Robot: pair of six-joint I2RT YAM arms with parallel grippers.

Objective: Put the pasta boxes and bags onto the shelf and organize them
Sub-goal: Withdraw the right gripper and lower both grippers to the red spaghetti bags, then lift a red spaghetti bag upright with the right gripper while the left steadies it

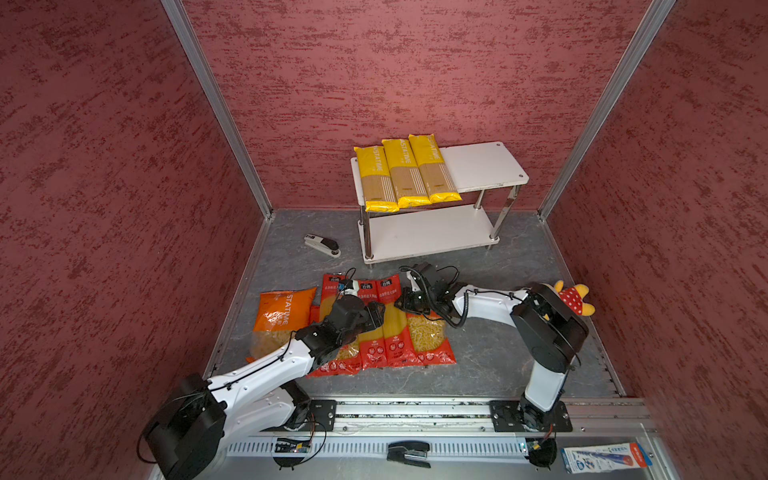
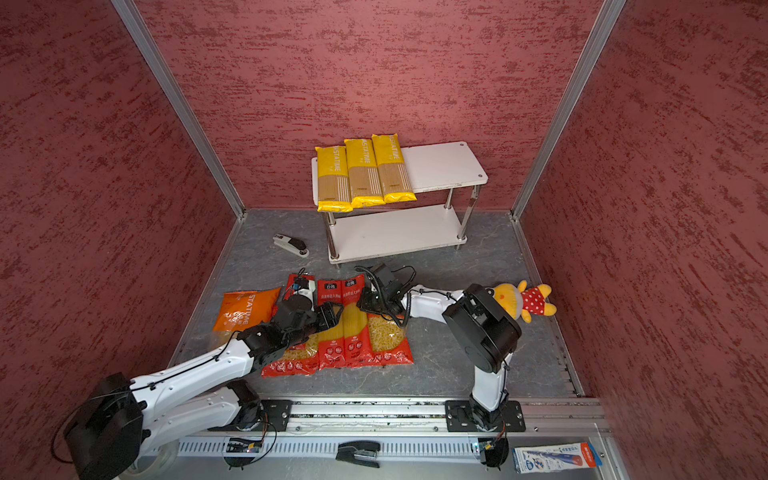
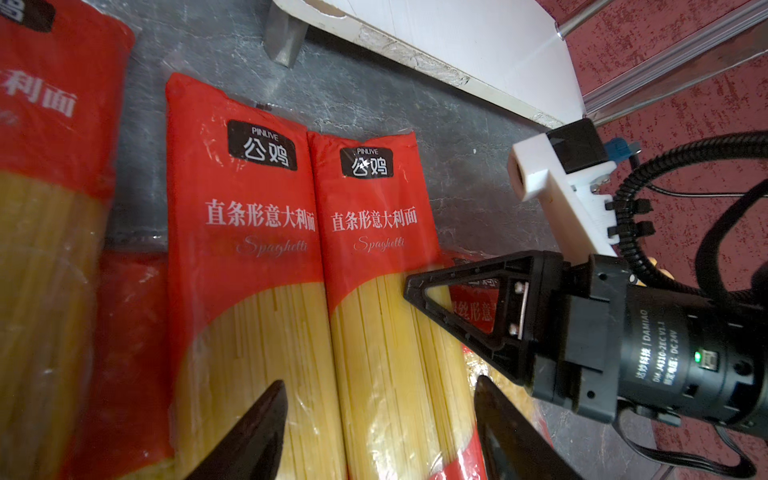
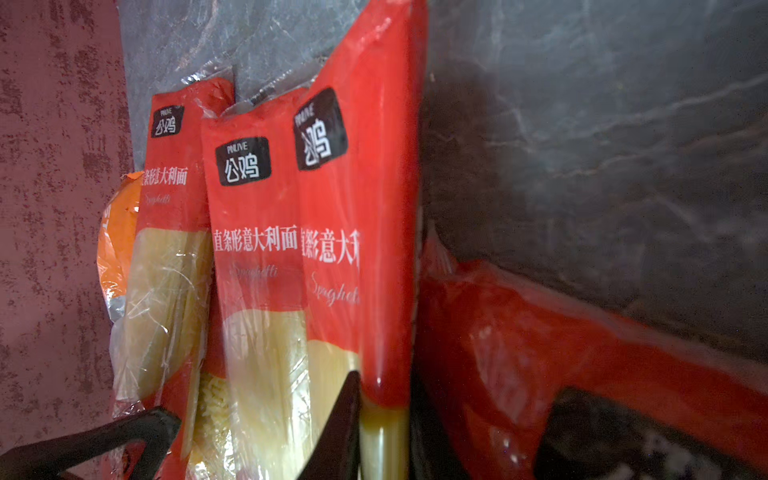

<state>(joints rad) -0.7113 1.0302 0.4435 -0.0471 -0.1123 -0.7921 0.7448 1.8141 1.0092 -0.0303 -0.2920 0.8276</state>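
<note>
The pasta boxes and bags (image 1: 376,351) are found in two places. Three yellow spaghetti packs (image 1: 407,172) are laid side by side on the top board (image 1: 482,166) of the shelf (image 1: 428,235), at the end on the left arm's side, and six packs are not yet shelved on the grey surface (image 1: 498,353) in front of it. There an orange bag (image 1: 282,316) is seen beside three red spaghetti packs, which are laid partly over two wide red bags (image 1: 432,336). The step in hand is judged to be the taking up of the red spaghetti pack (image 3: 374,232) nearest the right arm. The right end effector (image 1: 401,302) is set against it from the side and appears clenched on its long edge. In the left wrist view one finger is laid on the pack's top, and in the right wrist view the edge is seen pinched and tipped up, though blur leaves some doubt. The left end effector (image 3: 380,384) is held released just above the same pack, its fingers (image 3: 257,424) spread to either side, with nothing grasped. For the next move a firm hold is called for, since a long pack pinched by one edge is likely to sag or swing. Support from the left end effector may be needed before the pack is raised clear of its neighbours. It could then be carried over the shelf's front edge and laid parallel to the yellow packs on the bare part of the top board.
</note>
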